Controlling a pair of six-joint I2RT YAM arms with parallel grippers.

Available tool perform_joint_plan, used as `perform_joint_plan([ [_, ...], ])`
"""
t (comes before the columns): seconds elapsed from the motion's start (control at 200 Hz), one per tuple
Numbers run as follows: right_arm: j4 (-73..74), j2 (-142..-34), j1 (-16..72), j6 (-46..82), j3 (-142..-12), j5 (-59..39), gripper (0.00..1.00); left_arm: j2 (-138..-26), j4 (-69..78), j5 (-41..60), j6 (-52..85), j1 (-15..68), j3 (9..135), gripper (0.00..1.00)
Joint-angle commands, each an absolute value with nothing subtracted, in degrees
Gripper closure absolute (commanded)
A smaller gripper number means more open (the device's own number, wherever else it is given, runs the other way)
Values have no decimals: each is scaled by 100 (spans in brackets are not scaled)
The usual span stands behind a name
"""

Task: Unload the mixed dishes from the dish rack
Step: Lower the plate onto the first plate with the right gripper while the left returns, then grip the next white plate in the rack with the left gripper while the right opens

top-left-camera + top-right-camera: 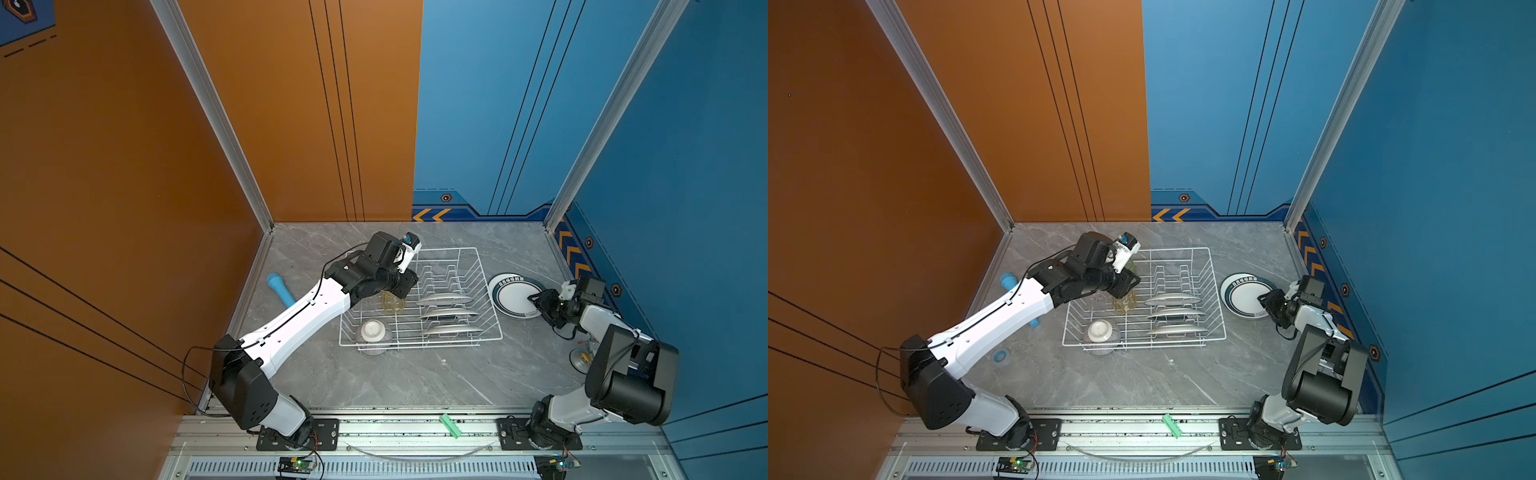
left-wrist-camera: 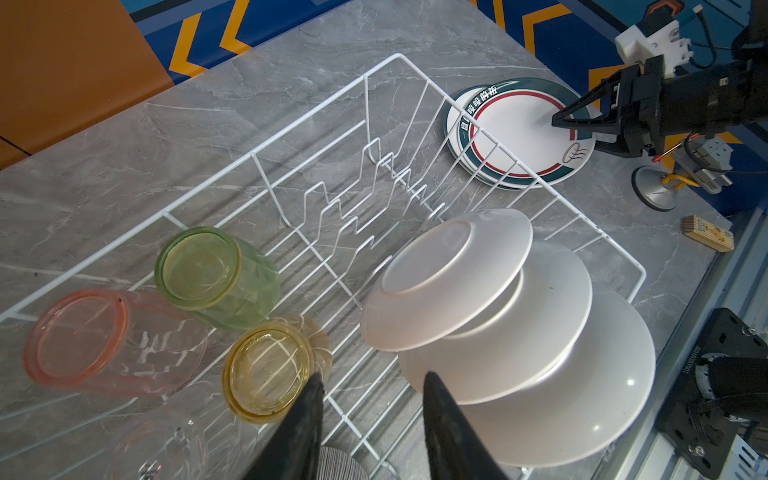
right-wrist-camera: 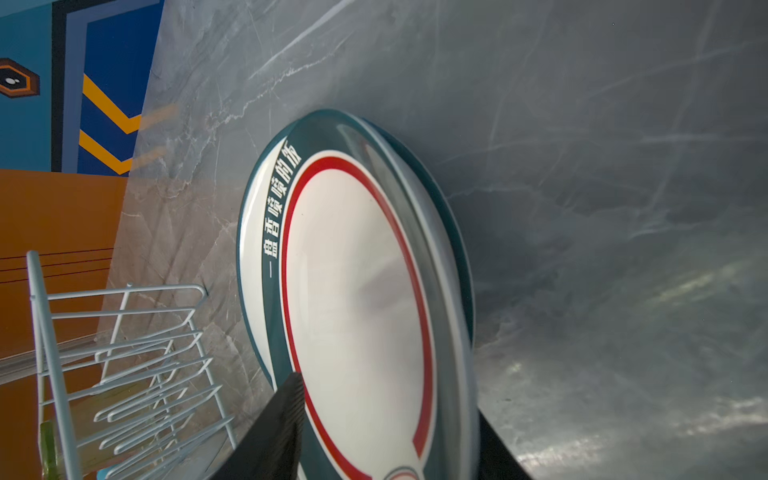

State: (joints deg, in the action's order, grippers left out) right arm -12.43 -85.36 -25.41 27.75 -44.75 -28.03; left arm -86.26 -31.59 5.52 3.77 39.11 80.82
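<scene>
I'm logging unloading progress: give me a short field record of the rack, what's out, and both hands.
Dish rack: on the grey table
In rack: three plates on edge; pink tumbler, green tumbler, yellow tumbler, clear tumbler; striped bowl
Out: two stacked plates on the table beside it
Left hand: open, empty, by the yellow tumbler
Right hand: open, jaws astride the stack's rim

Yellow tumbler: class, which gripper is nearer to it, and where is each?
Left. The left gripper hangs close over the yellow tumbler in the rack; the right gripper is outside the rack, at the stacked plates.
</scene>
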Motion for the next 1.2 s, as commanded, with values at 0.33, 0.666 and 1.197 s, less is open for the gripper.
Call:
perform_joint_plan([
  [0.33,-1925,-8546,-2185,2224,-4842,-1979,40,-8780,-3384,275,163,4073,8220,59],
  [0.666,-2130,-8713,-2044,2105,-4975,-1564,31,-8946,-3519,192,29,4166,8260,58],
  [1.197,-2770,-7107,-1267,2057,-5197,-1275,27,-9384,-3664,-444,-1311,5067,8568,56],
])
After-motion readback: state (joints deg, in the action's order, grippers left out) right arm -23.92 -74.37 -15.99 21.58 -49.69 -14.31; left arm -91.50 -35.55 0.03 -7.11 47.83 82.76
